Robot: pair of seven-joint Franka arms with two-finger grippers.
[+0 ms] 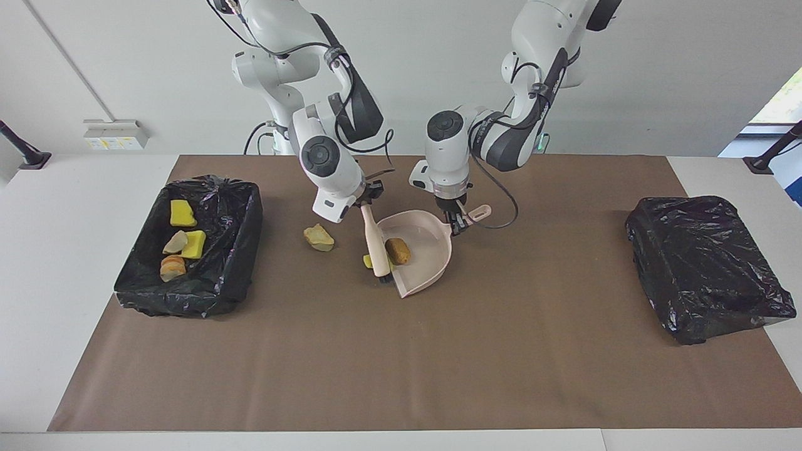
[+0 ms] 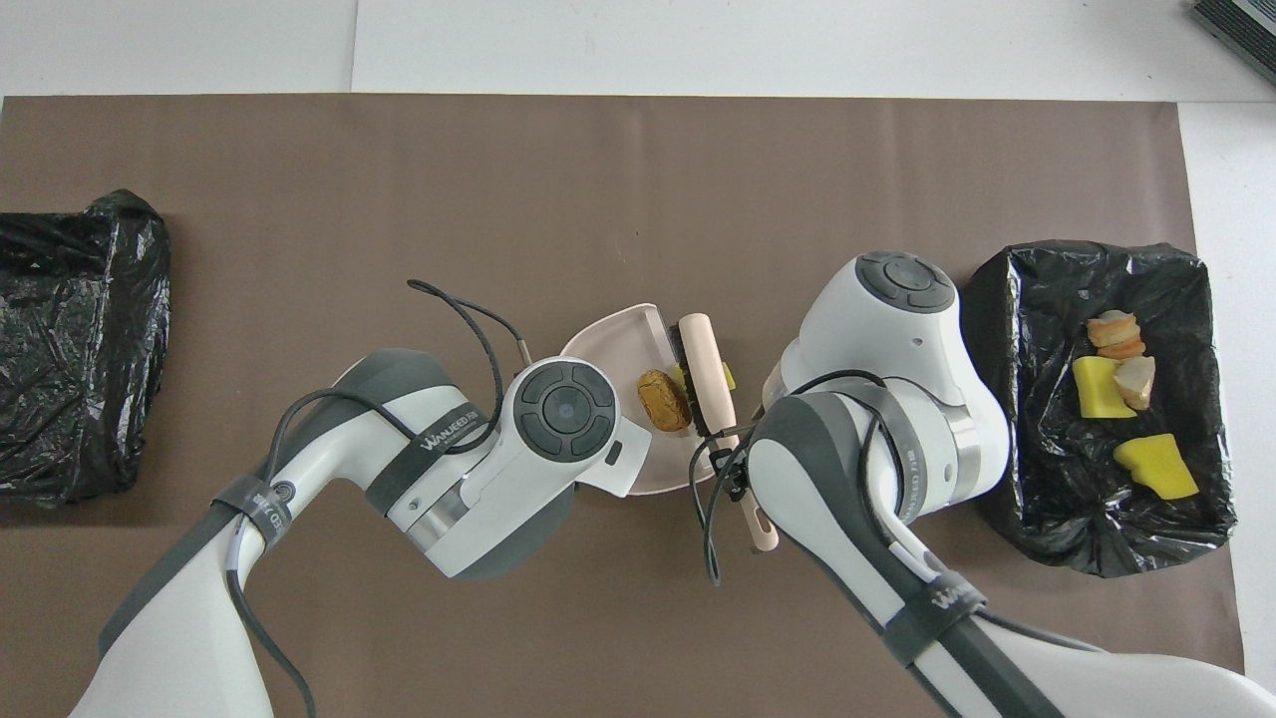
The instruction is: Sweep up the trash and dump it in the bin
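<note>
You are looking at the right gripper [image 1: 365,199] clenching the brush [image 1: 376,245] by its handle, bristles down at the open lip of the dustpan [image 1: 432,260], which the left gripper [image 1: 459,224] is gripping by its handle. A brown bread roll [image 1: 398,250] is already lying inside the pan. A yellow sponge scrap [image 1: 368,261] is sitting just outside the lip, half hidden beside the brush. Another bread lump [image 1: 319,237] is waiting toward the lined bin [image 1: 241,250], well apart.

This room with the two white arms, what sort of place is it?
Probably a robotics test lab, not a home. A table under brown paper, a dustpan and brush, and sponge and bread scraps in a bag-lined bin form a staged cleaning exercise.
</note>
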